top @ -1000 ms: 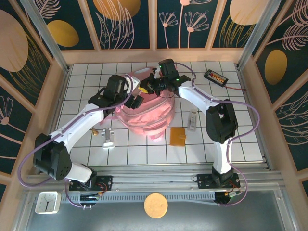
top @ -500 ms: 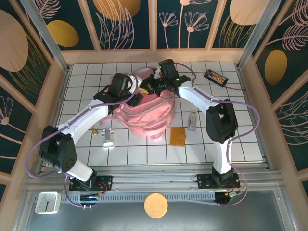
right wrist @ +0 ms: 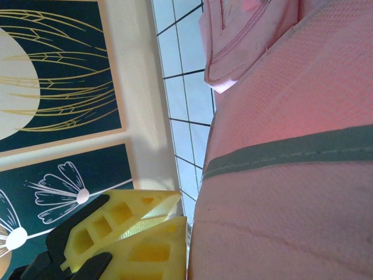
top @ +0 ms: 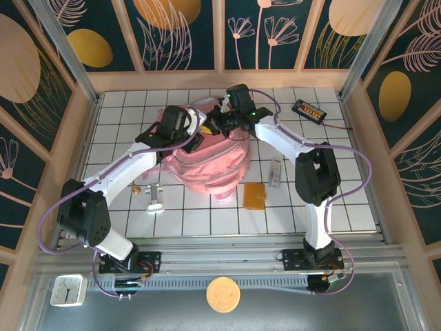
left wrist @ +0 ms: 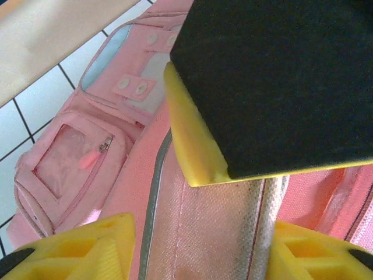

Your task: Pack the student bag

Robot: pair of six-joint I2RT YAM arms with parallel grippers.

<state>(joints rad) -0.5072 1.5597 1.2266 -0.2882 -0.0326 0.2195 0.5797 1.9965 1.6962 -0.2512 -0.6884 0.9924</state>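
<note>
Biggest thing first: the white tiled counter (top: 331,207), with the student bag (top: 207,165) slumped in the middle toward the back, pockets facing up. The left arm (top: 127,169) and right arm (top: 282,141) both crowd its far top edge, which I reckon is where the opening is.

The right jaws are clamped nearly together, pressed right up against the pink fabric. I can't tell if there's a sliver of cloth or a zip pull in there, but my guess is they're pinning one side.

The left jaws come in opposite, about half open and straddling a shiny strip of the bag. No firm hold that I can see, so they're probably going for the other lip to spread the mouth.

Loose stuff sits near the bag, presumably waiting to go in: a tan wallet-ish square (top: 253,196), a slim white item (top: 275,172) and a small metal bit (top: 155,200).
</note>
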